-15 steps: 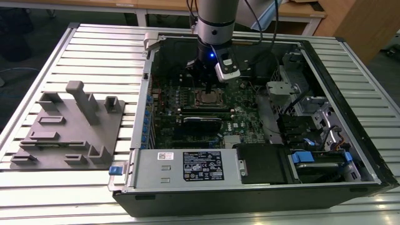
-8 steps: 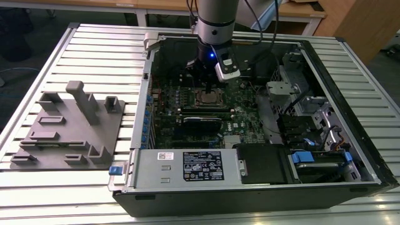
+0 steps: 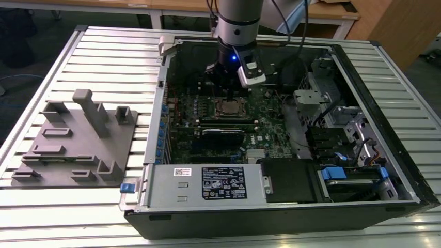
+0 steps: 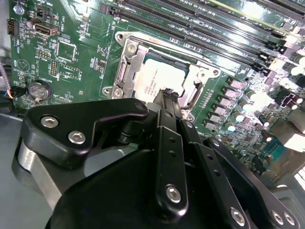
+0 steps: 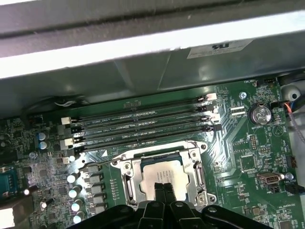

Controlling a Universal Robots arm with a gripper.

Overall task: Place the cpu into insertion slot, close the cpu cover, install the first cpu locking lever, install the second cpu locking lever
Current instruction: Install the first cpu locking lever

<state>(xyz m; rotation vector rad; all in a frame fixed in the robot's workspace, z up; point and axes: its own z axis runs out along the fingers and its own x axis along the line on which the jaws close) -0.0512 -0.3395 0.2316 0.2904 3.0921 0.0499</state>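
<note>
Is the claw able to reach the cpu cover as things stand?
Probably yes: the claw hangs just over the cpu, the cover lies around that chip, and nothing stands between.

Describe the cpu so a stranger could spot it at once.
Inside the open computer case, look at the green motherboard below the hand. The cpu is the flat dull-silver square framed by the cpu cover, beside long black memory slots, the only smooth grey square there.

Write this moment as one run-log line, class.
gripper: shut, tips just above cpu | cpu: lying flat, seated | cpu cover: down, framing cpu
</note>
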